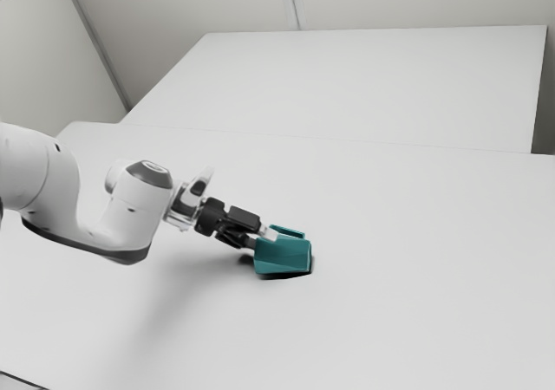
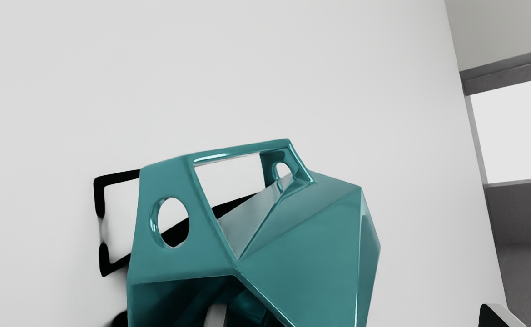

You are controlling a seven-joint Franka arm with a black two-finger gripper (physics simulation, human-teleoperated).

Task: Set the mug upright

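Seeing the mug [image 1: 283,258] on its side, mouth toward the wide-spread, unclamped gripper [image 1: 259,238], 1 finger [image 2: 216,316] inside, long axis running roughly across the exterior view.

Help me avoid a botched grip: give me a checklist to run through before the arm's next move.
1. Mug upright: not ok; it lies on its side.
2. Mug's opening facing the gripper: ok.
3. One finger inside the mug, the other outside: ok.
4. Both fingers touching the mug: not ok; the outer one stands apart from it.
5. Handle clear of the fingertips: ok, by the wrist view.
6. Mug resting fully on the table: cannot tell; its underside is hidden.
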